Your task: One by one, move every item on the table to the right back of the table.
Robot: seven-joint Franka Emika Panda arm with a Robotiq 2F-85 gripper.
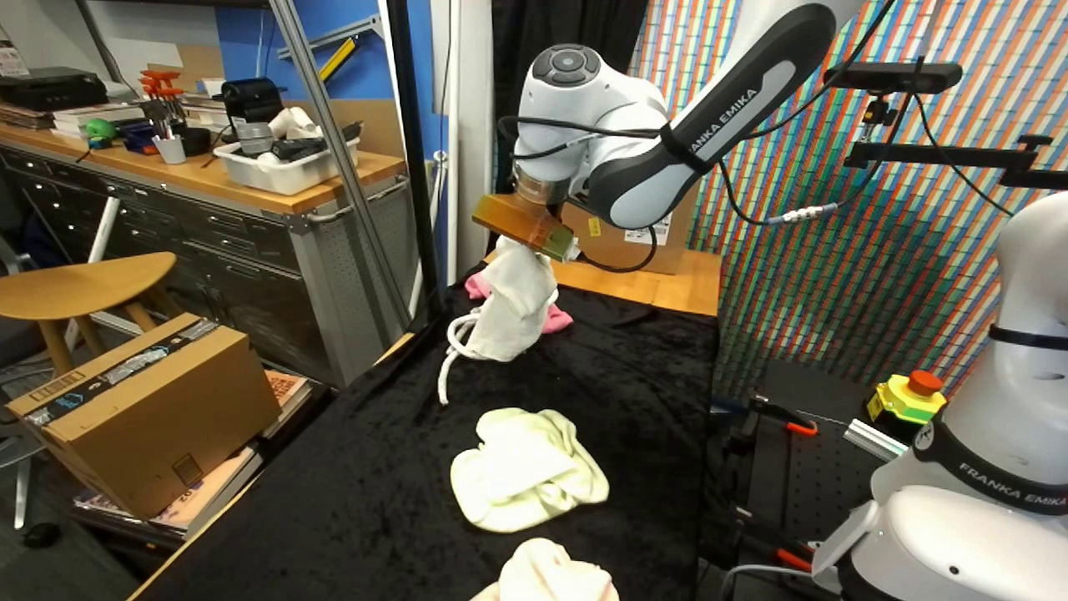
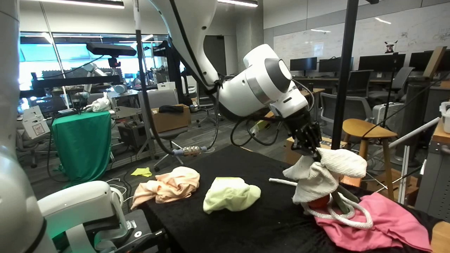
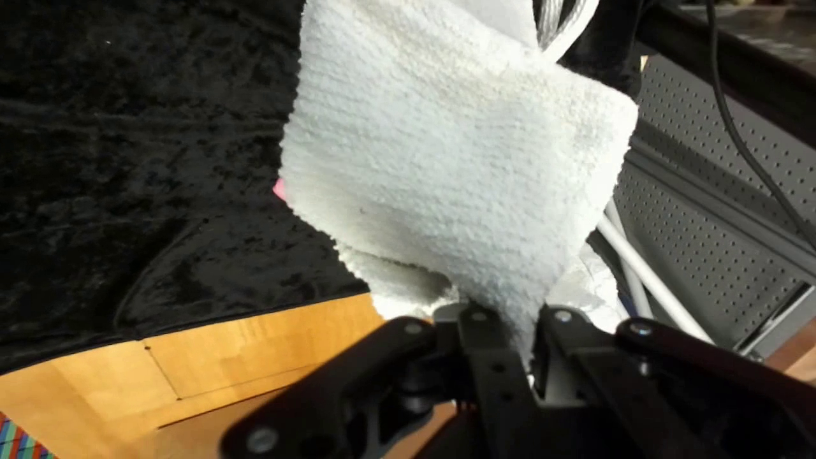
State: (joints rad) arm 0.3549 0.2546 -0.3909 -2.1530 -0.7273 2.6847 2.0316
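My gripper [image 3: 510,325] is shut on a white cloth [image 3: 446,153], pinching a narrow fold that fans out beyond the fingertips. In both exterior views this cloth hangs over the far end of the black-topped table [image 1: 375,492]. Beneath it lie a pink cloth [image 2: 390,225], a white looped rope [image 2: 364,223] and a red object [image 2: 318,202], the last partly covered. Whether the lower white folds [image 2: 313,186] are one cloth with the held one, I cannot tell. A pale yellow cloth [image 1: 526,467] rests mid-table. Nearer the robot base is a crumpled peach cloth [image 2: 172,186].
Cardboard boxes stand beyond the table's far end [image 1: 626,238] and beside it on the floor [image 1: 158,409]. A black post [image 2: 344,77] rises close to the far corner. The wooden workbench [image 1: 367,171] and a stool [image 1: 83,284] are off to the side.
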